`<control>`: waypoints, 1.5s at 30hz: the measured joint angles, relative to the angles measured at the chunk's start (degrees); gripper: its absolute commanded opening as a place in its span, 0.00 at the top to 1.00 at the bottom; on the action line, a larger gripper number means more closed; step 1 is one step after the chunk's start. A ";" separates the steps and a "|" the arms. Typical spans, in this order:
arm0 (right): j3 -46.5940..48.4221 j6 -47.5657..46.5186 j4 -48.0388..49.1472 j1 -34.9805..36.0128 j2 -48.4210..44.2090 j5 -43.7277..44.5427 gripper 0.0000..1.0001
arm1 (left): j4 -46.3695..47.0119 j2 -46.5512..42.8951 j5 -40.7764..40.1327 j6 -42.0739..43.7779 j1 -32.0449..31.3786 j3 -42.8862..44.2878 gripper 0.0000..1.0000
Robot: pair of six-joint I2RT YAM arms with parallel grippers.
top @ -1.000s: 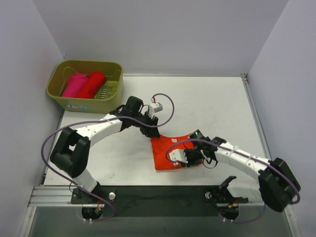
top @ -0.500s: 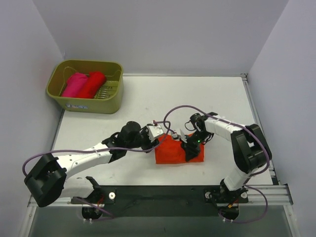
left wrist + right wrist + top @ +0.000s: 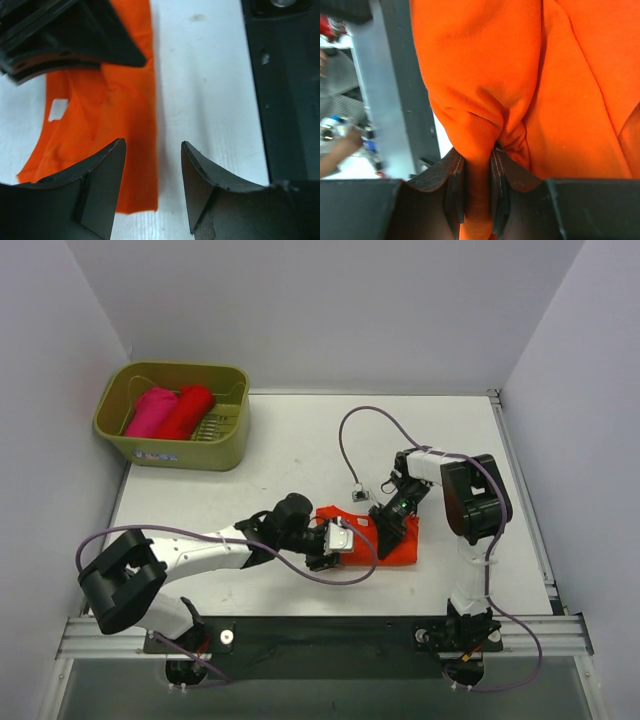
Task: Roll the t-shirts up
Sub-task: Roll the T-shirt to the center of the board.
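Both reach low: right claw (image 3: 476, 152) pinches orange-red t-shirt (image 3: 470, 75), left claw (image 3: 152, 145) gapes.

Left arm reaches low along the bench's (image 3: 300, 440) near edge, its claw (image 3: 153, 142) standing apart; right arm bends leftward, its claw (image 3: 477, 152) pinching the orange-red t-shirt (image 3: 485, 60).

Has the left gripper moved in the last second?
Yes. The left gripper has moved away from the olive-green basket, toward the near edge of the table, to the left side of the orange-red t-shirt.
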 measured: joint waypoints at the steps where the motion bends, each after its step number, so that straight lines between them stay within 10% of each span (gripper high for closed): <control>1: 0.63 0.46 -0.79 -0.15 0.70 -0.02 0.95 | -0.17 0.76 1.66 0.09 -0.55 0.70 0.42; 16: 3.39 0.63 -4.46 -0.20 2.89 0.04 0.94 | -0.46 10.45 -2.05 2.14 -3.61 4.52 0.37; 18: 3.58 0.66 -4.59 -0.20 2.91 0.04 0.95 | -0.59 9.33 -2.60 2.19 -3.13 4.52 0.03; 33: 5.64 0.81 -6.82 -0.11 5.68 0.02 0.95 | -5.01 9.22 -3.65 7.06 -1.60 7.06 0.03; 41: 5.66 0.81 -6.86 -0.13 5.68 0.00 0.94 | -6.14 14.82 -5.33 8.15 -1.31 7.85 0.35; 45: 5.66 0.83 -6.97 -0.13 5.68 0.04 0.94 | -10.58 16.68 -2.95 9.25 0.74 12.33 0.82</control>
